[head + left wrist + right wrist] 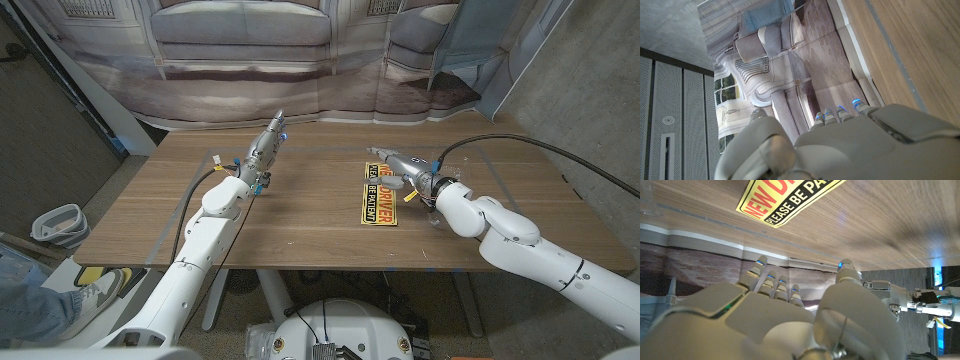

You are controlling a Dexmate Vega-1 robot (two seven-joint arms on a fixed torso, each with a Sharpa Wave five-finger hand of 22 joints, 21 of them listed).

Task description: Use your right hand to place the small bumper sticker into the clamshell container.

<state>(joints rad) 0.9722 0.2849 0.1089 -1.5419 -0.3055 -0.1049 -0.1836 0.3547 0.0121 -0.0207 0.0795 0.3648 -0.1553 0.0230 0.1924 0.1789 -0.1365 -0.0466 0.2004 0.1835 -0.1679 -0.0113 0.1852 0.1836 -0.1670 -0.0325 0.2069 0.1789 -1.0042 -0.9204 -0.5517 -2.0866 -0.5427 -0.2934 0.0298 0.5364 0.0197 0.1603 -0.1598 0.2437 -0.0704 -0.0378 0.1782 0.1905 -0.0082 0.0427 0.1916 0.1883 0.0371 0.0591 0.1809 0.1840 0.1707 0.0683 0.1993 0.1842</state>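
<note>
Trouble loomed early: the bumper sticker (381, 194) lay flat on the wooden table (300, 230), and the right hand (408, 172) hovered over its far end, fingers extended and holding nothing. Flat vinyl offers no edge, so fingertips could slide off or push it away. No clamshell container could be made out. The left hand (264, 152) waited, fingers straight, empty.

- The table (300, 215) was wood — matt, fine straight grain.
- The bumper sticker (380, 198), at centre frame, looked smooth and faintly glossy.
- Both hands, left hand (264, 155) and right hand (405, 172), were smooth grey-white plastic.
</note>
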